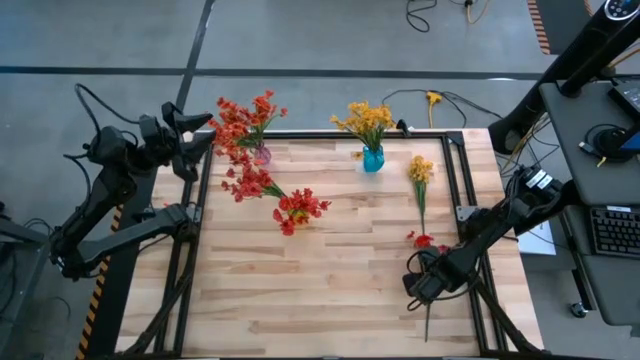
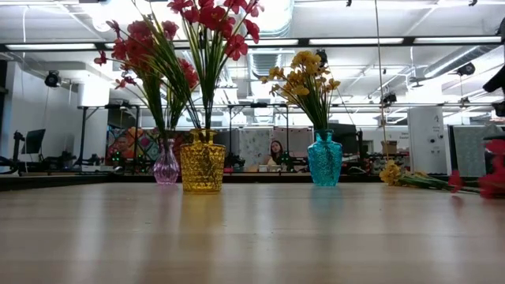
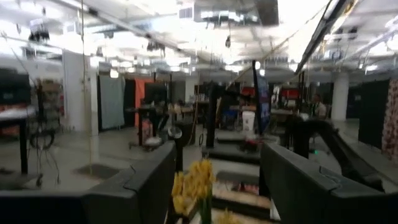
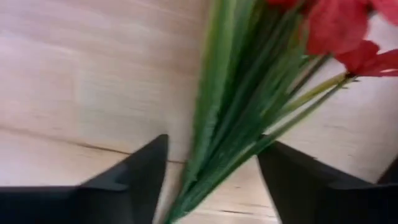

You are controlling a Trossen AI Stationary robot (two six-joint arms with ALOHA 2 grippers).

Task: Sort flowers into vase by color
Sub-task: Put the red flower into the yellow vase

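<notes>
A red flower sprig (image 1: 424, 243) lies on the table near its right edge, blossoms toward the far side and its green stem (image 4: 230, 124) running toward the near edge. My right gripper (image 1: 424, 280) points down over that stem, open, one finger on each side of it (image 4: 212, 142). A yellow sprig (image 1: 420, 180) lies flat just beyond it. A pink vase (image 2: 166, 167) and a yellow vase (image 2: 203, 164) hold red flowers; a blue vase (image 2: 324, 160) holds yellow ones. My left gripper (image 1: 198, 140) is open and raised at the far left corner. My right gripper comes from above with its fingers across the red sprig's stem bundle, just below the blossoms. A green blade (image 4: 266, 138) runs right by one fingertip (image 4: 277, 163); I cannot tell whether they touch. The sprig lies flat on the table.
The three vases stand along the far part of the table, from left to middle. A black metal frame (image 1: 470, 215) runs along the table's right edge beside my right arm. Bare wood (image 1: 320, 290) fills the near middle.
</notes>
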